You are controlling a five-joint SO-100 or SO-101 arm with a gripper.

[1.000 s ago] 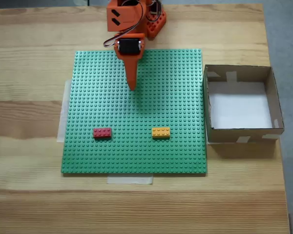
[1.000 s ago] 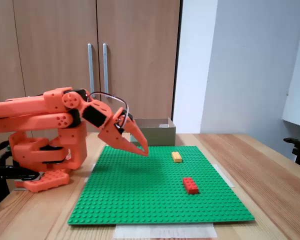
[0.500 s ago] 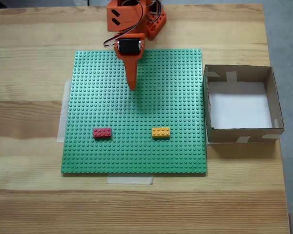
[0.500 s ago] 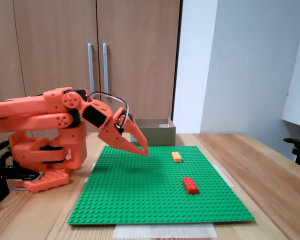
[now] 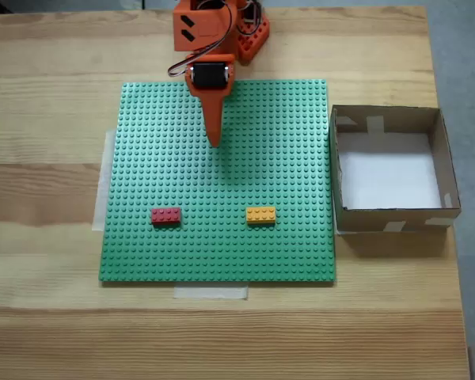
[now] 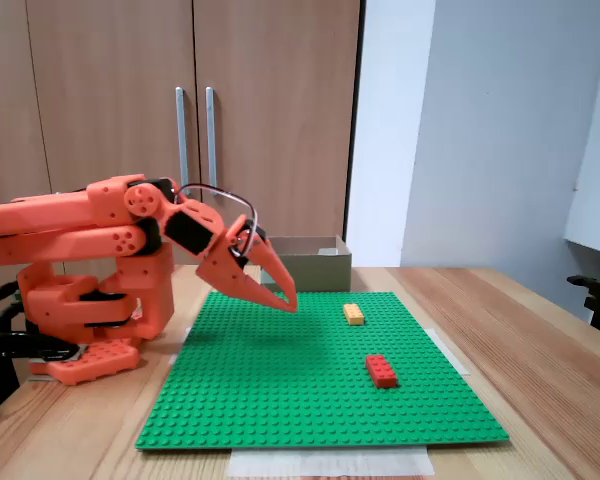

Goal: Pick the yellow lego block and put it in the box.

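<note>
One orange gripper (image 5: 214,141), jaws pressed together to a single point, nothing between them. Same gripper (image 6: 288,303) from the side: tip hanging just above the green baseplate (image 5: 285,142), not touching, aimed down and away from the arm's base (image 6: 90,320). In the top-down fixed view, positioned over the upper middle of the plate, the folded arm behind it at 12 o'clock.

From the jaw tip in that view, the yellow lego block (image 5: 260,214) at about 5 o'clock, well apart, flat on the plate's studs with its long side running left to right. In the side fixed view, the same yellow lego block (image 6: 354,314) to the right of the tip and lower than it, clear air between the two. A red brick (image 5: 166,215) at about 7 o'clock from the tip, level with the yellow one and well apart from it; from the side, the red brick (image 6: 381,371) nearer the camera.

Further out, at about 3 o'clock from the jaws, the box (image 5: 443,158), just beside the plate's right edge on the wooden table (image 5: 47,332), white floor bare. From the side, the box (image 6: 315,268) behind the gripper.
</note>
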